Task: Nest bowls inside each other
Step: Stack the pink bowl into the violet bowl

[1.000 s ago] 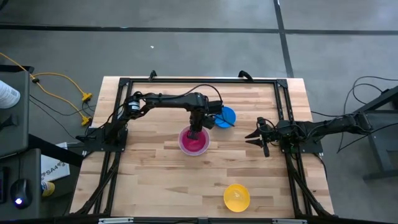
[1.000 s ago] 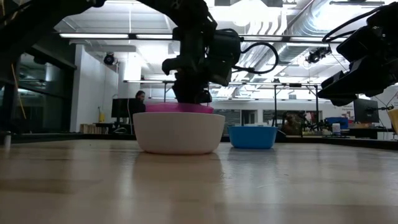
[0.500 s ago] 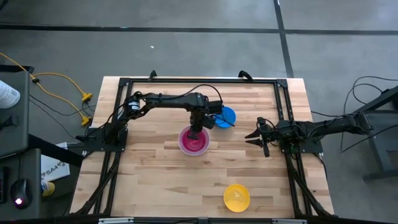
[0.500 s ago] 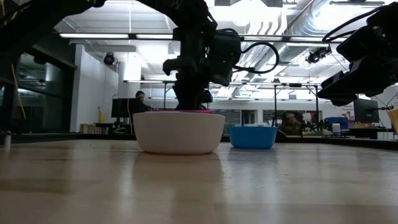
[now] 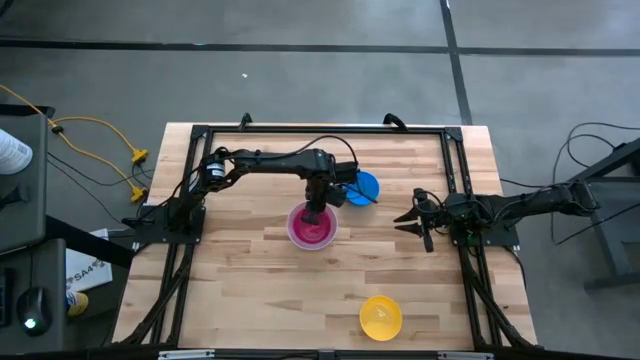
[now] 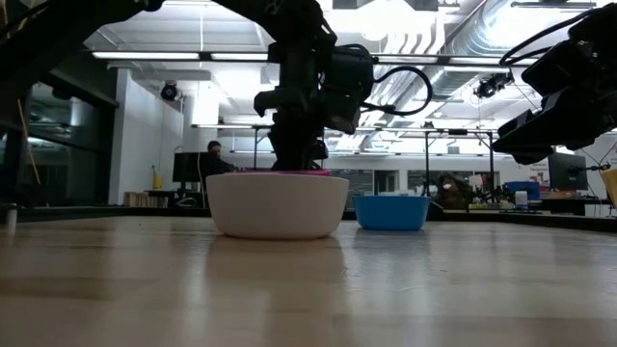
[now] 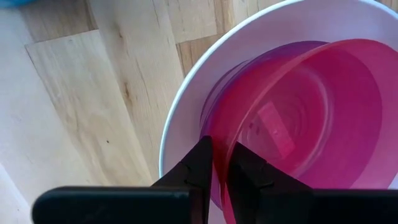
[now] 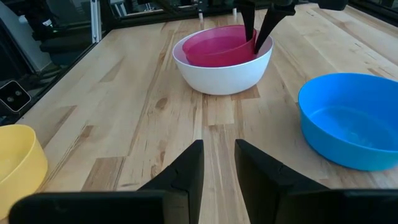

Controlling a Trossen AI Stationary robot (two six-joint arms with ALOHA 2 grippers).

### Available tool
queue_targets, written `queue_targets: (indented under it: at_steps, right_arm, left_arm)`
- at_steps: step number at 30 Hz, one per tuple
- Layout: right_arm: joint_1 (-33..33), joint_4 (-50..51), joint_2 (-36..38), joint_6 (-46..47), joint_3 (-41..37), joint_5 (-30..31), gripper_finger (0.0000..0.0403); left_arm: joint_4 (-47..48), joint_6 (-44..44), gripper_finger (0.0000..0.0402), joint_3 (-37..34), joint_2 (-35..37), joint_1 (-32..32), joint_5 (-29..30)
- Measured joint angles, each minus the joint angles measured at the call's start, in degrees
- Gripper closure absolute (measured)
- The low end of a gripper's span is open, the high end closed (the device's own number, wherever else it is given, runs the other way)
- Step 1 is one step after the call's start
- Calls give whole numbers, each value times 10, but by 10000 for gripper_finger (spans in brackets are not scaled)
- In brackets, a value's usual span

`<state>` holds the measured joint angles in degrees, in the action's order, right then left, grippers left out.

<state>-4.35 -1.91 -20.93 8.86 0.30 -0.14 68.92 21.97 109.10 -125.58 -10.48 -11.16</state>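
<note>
A white bowl [image 6: 278, 204] stands near the table's middle with a purple bowl [image 7: 249, 68] inside it. A red-pink bowl [image 7: 311, 106] lies in the purple one, a little tilted. My left gripper [image 7: 222, 165] points down at the stack's far edge [image 5: 316, 213], slightly open, one finger on each side of the red-pink rim. A blue bowl [image 5: 366, 186] stands just right of the stack and farther back. A yellow bowl [image 5: 380, 316] sits near the front edge. My right gripper [image 5: 405, 222] waits open at the right, above the table. My left gripper comes from above with one finger [image 7: 245, 171] inside the red-pink bowl and the other [image 7: 200, 163] outside it, over the purple bowl. The red-pink rim [image 7: 221, 127] runs between them. Whether either finger touches that rim, I cannot tell. The bowl rests in the stack.
Bare wood lies in front of the stack and on the table's left half [image 5: 240, 290]. A black frame [image 5: 320, 128] runs along the table's edges. Cables and equipment lie on the floor to the left.
The red-pink bowl, whose rim stood well above the white bowl's rim, has dropped into the stack and now barely shows over the white rim. My left arm has kept its place above it.
</note>
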Motion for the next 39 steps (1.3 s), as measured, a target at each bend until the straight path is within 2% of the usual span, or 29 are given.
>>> queue_targets:
  at_steps: [10,39]
  right_arm:
    - [0,0,0,0,0,0,319]
    - [0,0,0,0,0,0,319]
  left_arm:
    - [1,-17,364,-24,0,0,0]
    - [30,-14,364,-7,0,0,-14]
